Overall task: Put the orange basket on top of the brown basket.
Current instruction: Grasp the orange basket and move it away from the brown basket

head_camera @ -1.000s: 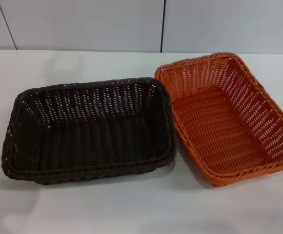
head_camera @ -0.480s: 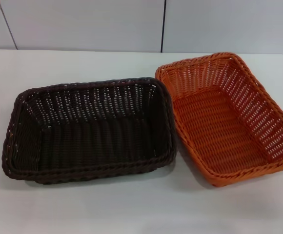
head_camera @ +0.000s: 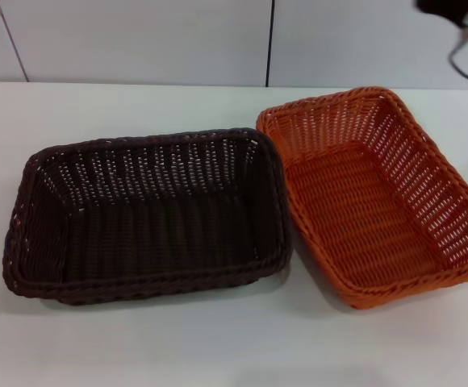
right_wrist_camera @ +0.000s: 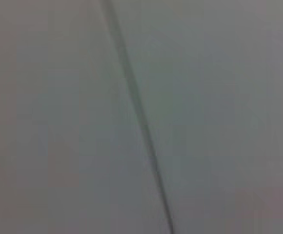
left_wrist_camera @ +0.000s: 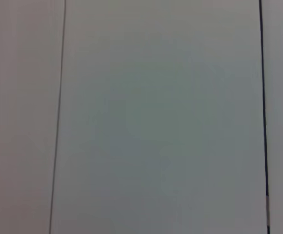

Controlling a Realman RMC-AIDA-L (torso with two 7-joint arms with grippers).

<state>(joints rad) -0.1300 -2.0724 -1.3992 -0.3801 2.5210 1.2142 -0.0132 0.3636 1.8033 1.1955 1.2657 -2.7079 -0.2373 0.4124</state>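
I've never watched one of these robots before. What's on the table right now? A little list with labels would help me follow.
Surface: white table
Orange basket: empty, standing on the table on the robot's right
Brown basket: empty, standing on the table on the robot's left
Relation: side by side, near corners very close; contact cannot be told
Stacked: not yet
Right arm: dark part at the far right corner of the head view, above the orange basket; gripper not visible
Left arm: out of view
Wrist cameras: show only pale panels

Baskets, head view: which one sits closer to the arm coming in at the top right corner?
The orange basket, on the robot's right. The dark arm part hangs beyond its far right corner; the brown basket lies on the left side of the table.
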